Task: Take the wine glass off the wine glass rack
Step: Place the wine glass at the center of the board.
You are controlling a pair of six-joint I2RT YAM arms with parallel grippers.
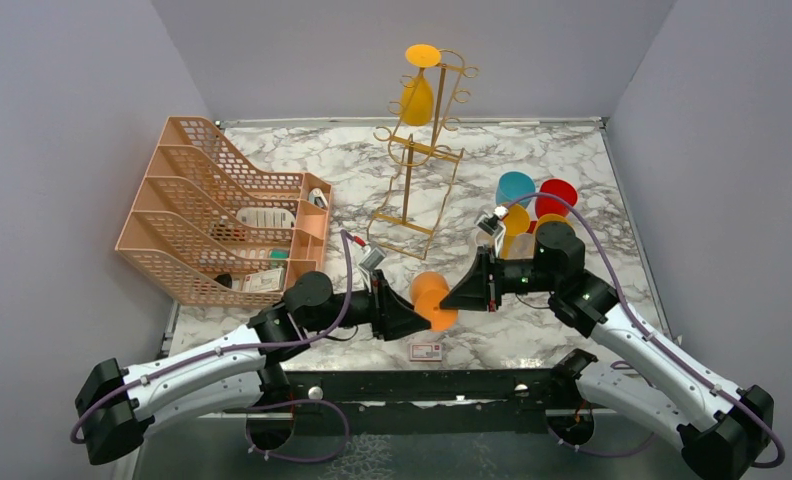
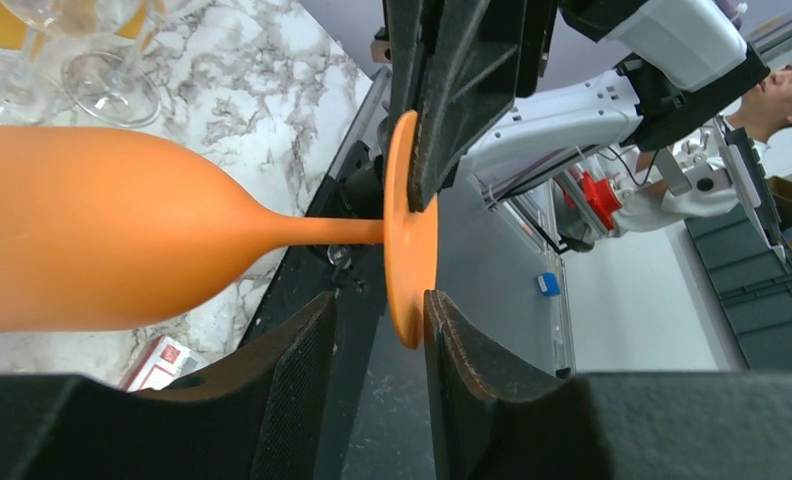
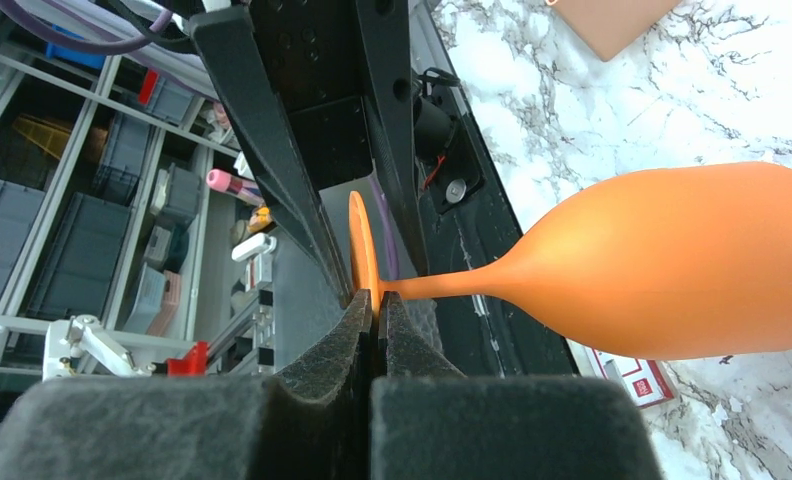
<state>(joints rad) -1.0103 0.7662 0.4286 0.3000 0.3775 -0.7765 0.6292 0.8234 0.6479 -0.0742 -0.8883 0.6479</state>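
Right end effector point(image 3: 375, 305) tight on foot of orange wine glass point(image 3: 672, 260)

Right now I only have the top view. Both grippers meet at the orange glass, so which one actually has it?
Observer: The right gripper. Its wrist view shows it shut on the edge of the foot of the glass.
Operator: And the left one?
Observer: The left gripper is open. The foot sits between its fingers, with a clear gap on the bowl side.
Operator: Are they crowding the same spot?
Observer: No. In the left wrist view, the right fingers clamp the foot's upper edge and the left ones flank its lower edge.
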